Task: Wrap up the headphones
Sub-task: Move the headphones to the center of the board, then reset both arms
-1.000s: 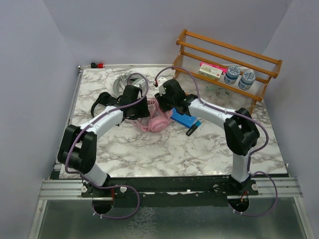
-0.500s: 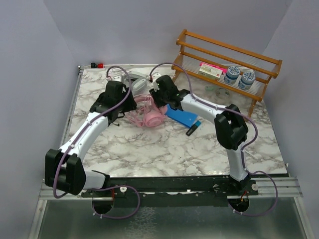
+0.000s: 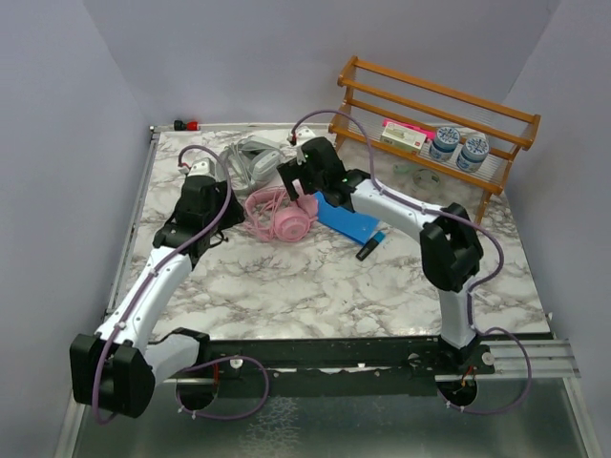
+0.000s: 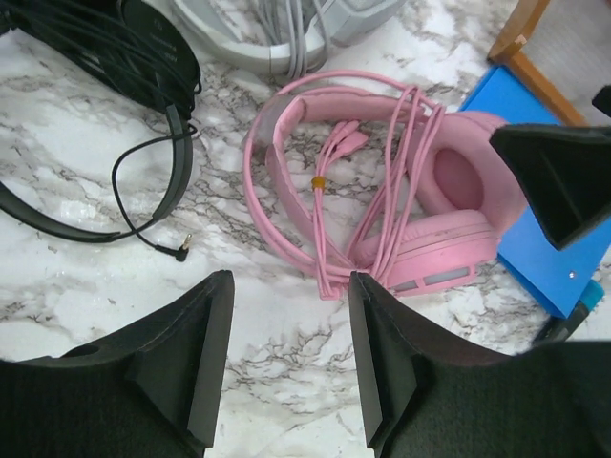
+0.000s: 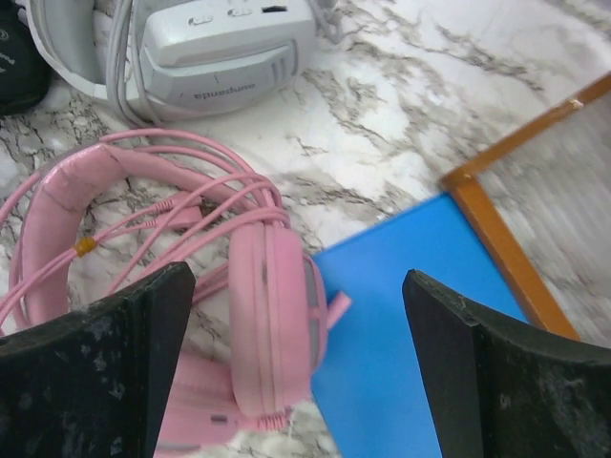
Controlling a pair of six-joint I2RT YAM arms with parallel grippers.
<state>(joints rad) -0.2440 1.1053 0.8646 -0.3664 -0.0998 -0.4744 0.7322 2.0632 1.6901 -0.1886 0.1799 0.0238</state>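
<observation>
Jaws empty: our left gripper (image 4: 286, 286) part-spread, right gripper (image 5: 296, 277) wide. Pink headphones (image 4: 458, 181) lie centre-frame beyond our left jaws.

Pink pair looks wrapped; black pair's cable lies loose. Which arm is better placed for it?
Likely left: the black headphones and their cable lie close by the open left gripper; the right gripper hangs over the pink headphones.

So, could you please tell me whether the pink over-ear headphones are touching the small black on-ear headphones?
Apart. The left wrist view shows bare marble tabletop between the pink over-ear headphones and the small black on-ear headphones.
</observation>
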